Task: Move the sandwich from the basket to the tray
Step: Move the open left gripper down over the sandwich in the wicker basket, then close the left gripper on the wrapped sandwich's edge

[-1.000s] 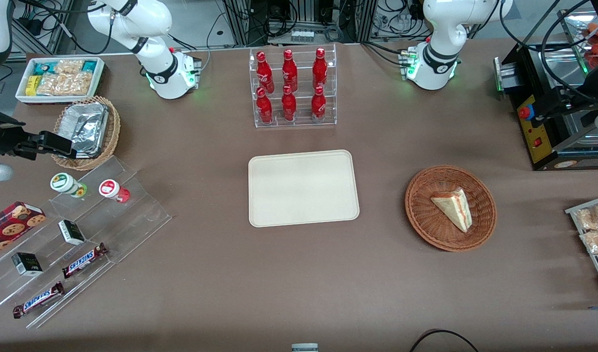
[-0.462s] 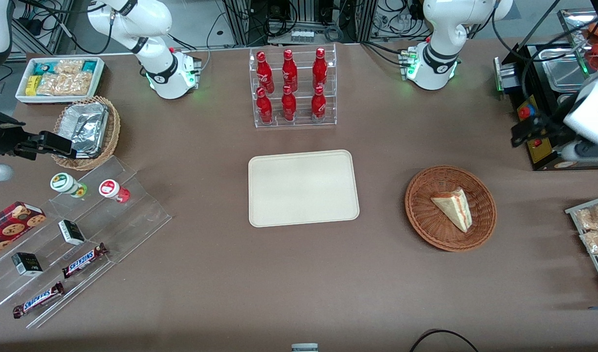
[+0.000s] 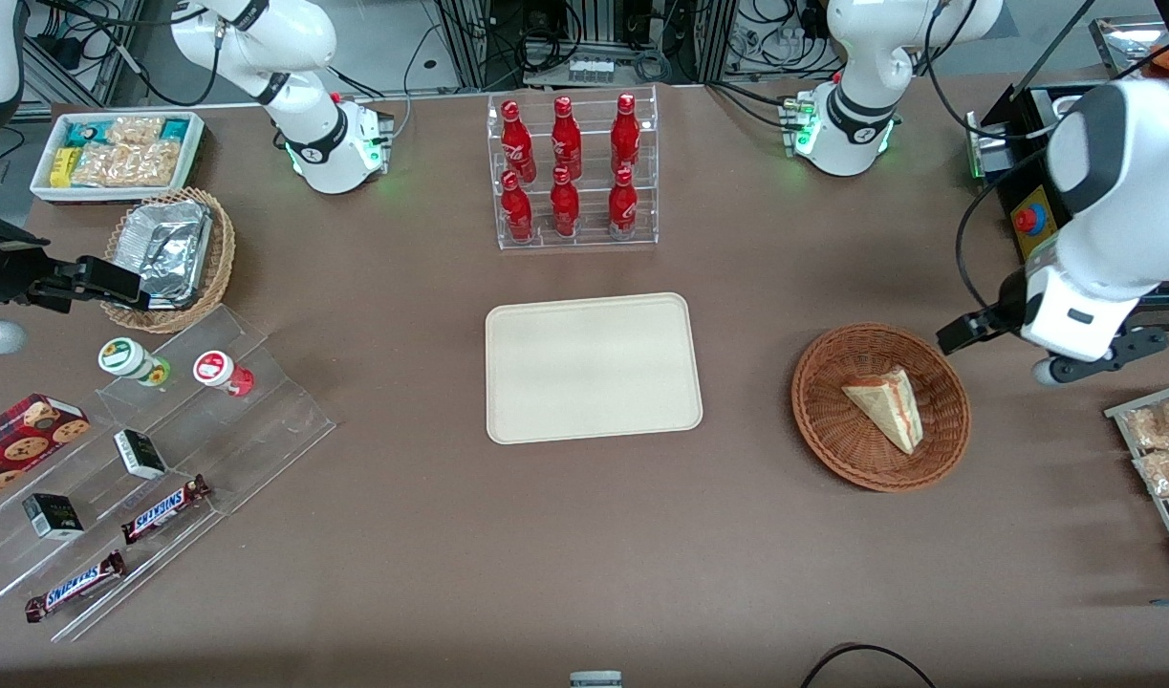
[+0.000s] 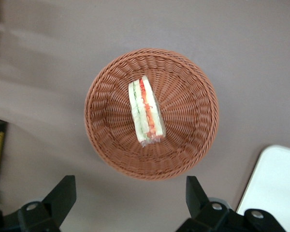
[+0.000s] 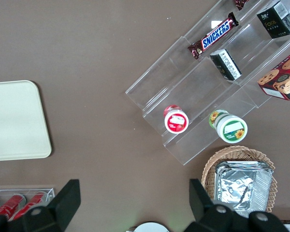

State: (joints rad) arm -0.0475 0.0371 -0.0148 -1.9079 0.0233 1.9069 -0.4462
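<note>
Smooth and brown is the bare worktop (image 3: 584,554) on which we see everything laid out. On it, the sandwich (image 4: 146,110) lies on its side in the middle of the basket (image 4: 199,96), its red and green filling showing. Our gripper (image 4: 130,200) hangs above the worktop, just off the basket's rim, toward the working arm's end of the table. Its fingers (image 4: 63,195) stand wide apart, clamped on nothing and clear of both the sandwich and the wicker. From the front we see the gripper (image 3: 966,334) beside the basket (image 3: 833,430), with the sandwich (image 3: 888,407) well apart from it. The tray (image 3: 593,368) lies flat toward the parked arm's end from the basket, nothing on it.
</note>
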